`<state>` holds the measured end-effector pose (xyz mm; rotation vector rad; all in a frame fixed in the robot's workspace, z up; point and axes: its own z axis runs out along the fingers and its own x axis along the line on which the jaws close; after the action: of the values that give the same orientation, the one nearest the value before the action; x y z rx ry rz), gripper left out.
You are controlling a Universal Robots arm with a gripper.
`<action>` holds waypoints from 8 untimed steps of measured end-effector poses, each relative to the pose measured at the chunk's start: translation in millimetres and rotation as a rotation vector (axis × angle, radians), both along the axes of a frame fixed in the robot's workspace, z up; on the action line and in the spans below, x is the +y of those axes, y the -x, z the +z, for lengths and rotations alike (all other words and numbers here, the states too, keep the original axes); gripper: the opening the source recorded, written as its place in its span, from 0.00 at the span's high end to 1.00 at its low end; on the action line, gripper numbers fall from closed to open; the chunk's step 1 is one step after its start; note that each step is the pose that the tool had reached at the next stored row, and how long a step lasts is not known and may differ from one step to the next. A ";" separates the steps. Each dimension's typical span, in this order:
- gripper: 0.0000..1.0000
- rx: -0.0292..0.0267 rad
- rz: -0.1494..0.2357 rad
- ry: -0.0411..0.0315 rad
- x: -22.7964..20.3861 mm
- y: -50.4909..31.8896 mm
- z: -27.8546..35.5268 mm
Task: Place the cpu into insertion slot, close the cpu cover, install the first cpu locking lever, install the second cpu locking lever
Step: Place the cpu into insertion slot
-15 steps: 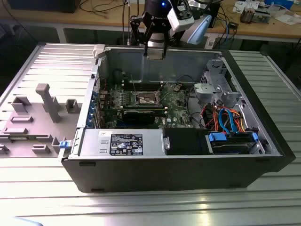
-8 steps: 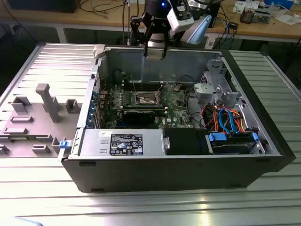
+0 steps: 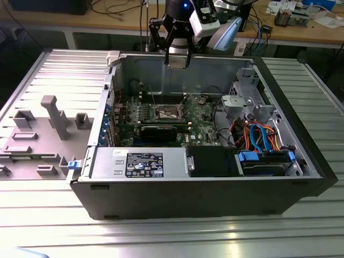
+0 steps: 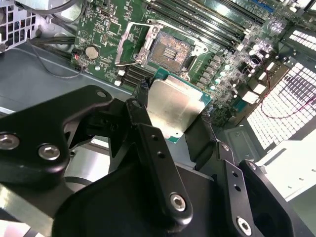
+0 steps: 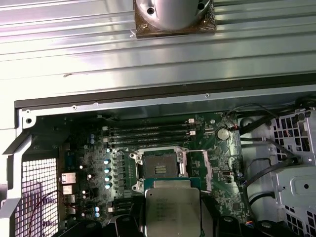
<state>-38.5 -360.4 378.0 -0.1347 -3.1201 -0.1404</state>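
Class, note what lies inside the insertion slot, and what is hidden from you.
The insertion slot is bare inside: only its pins show, with no chip seated. The cpu, held in the gripper, hangs apart from it and covers the board beside the slot.

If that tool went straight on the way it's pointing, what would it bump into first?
Probably the open insertion slot on the motherboard; the cpu in the tool would touch first. Depth is unclear.
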 end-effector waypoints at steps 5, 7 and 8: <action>0.46 0.0000 0.000 0.0000 0.0 0.0 0.0; 0.46 0.0000 0.000 0.0000 0.0 0.0 0.0; 0.46 0.0001 -0.001 -0.0001 0.0 0.0 0.0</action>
<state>-38.5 -360.4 378.0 -0.1361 -3.1200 -0.1405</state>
